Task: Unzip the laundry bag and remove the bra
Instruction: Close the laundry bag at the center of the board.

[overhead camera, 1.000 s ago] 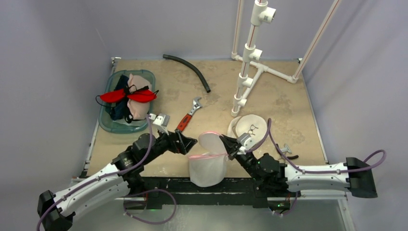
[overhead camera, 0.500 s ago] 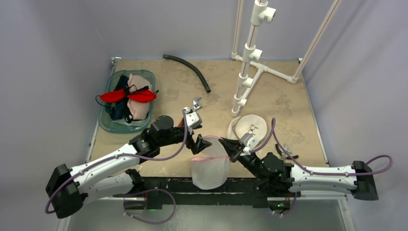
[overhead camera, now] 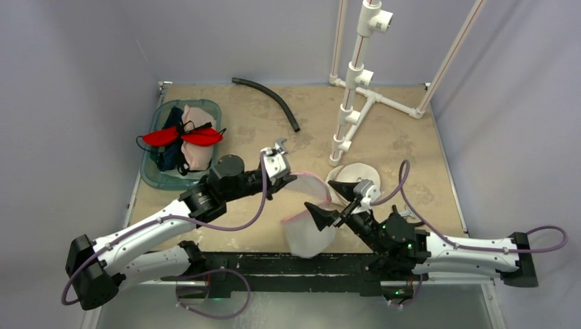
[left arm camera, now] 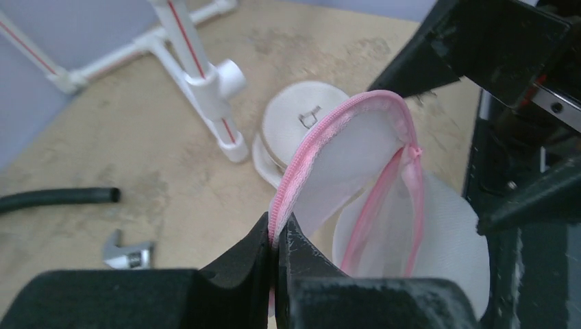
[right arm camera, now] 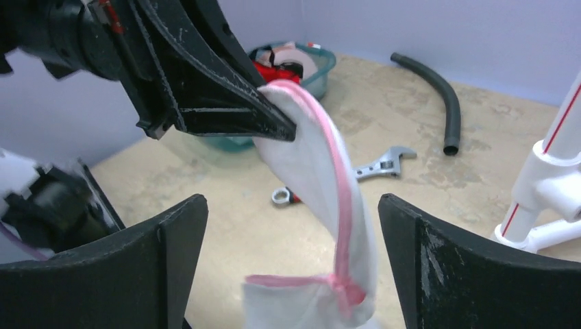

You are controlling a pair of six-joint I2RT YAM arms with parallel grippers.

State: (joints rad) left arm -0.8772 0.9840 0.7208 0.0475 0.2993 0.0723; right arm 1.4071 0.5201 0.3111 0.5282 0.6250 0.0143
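Observation:
The white mesh laundry bag (overhead camera: 306, 233) with a pink zipper hangs in the air near the table's front edge, its round flap lifted. My left gripper (overhead camera: 292, 179) is shut on the flap's pink zipper edge (left arm camera: 322, 137), pinching it between the fingertips (left arm camera: 276, 226). The pink slider (right arm camera: 346, 288) sits where the flap meets the bag's body (right arm camera: 301, 164). My right gripper (overhead camera: 332, 204) is open, its fingers either side of the bag without touching it (right arm camera: 291, 205). The bra is hidden; the bag's inside does not show.
A white cupped piece (overhead camera: 356, 179) with a metal hook lies by the white pipe stand (overhead camera: 353, 103). A teal tub (overhead camera: 154, 171) at the left holds red and pink garments. A wrench (overhead camera: 279, 145) and a black hose (overhead camera: 267, 94) lie farther back.
My right gripper let go of the bag and opened. My left gripper reached in and shut on the flap's zipper edge.

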